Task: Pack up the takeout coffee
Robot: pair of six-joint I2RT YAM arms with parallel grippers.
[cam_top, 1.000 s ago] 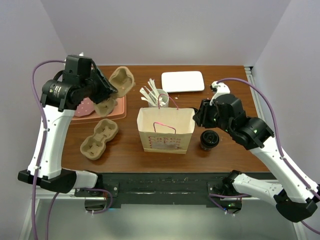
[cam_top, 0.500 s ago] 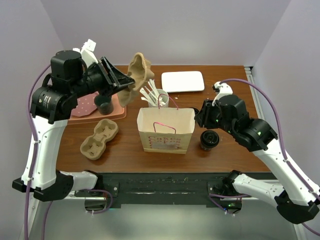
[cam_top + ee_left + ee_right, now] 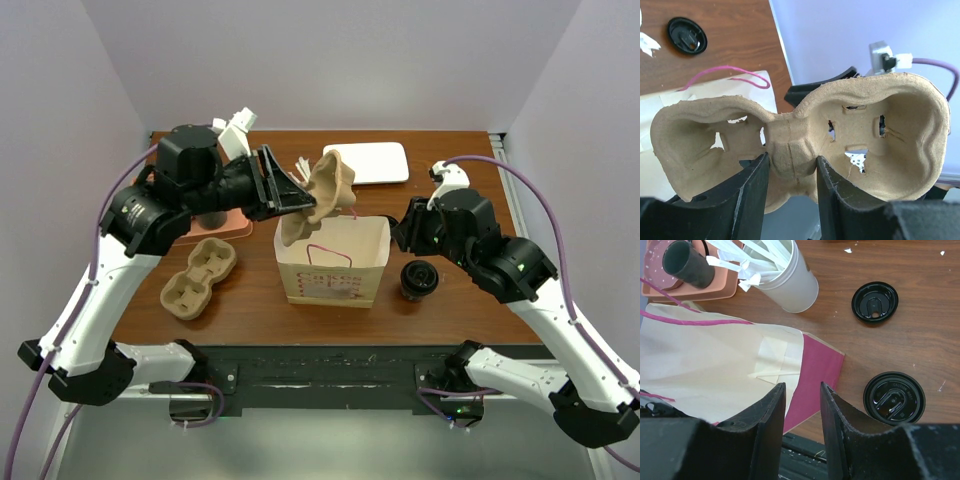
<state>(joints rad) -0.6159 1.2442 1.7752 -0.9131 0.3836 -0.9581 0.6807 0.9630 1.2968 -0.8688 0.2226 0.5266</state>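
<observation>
The takeout coffee [image 3: 420,280], a small dark cup with a black lid [image 3: 894,397], stands on the table just right of the paper bag [image 3: 330,270]. My left gripper [image 3: 295,200] is shut on the narrow middle of a brown cardboard cup carrier [image 3: 325,190], holding it tilted in the air over the bag's open top. The left wrist view shows both fingers [image 3: 752,185] pinching the carrier [image 3: 890,140]. My right gripper [image 3: 400,228] is open at the bag's right rim. Its jaws [image 3: 802,387] stand either side of the bag's cream and pink side wall [image 3: 815,370].
A second cup carrier [image 3: 200,277] lies front left. A pink tray [image 3: 725,287] with a dark mug [image 3: 687,265] sits back left. A white cup of stirrers [image 3: 790,280] stands behind the bag, with a loose black lid [image 3: 875,301] beside it. A white plate [image 3: 370,160] lies at the back.
My left arm has lifted the carrier off the tray area and swung it right, to above the bag. The right arm and coffee have stayed put.
</observation>
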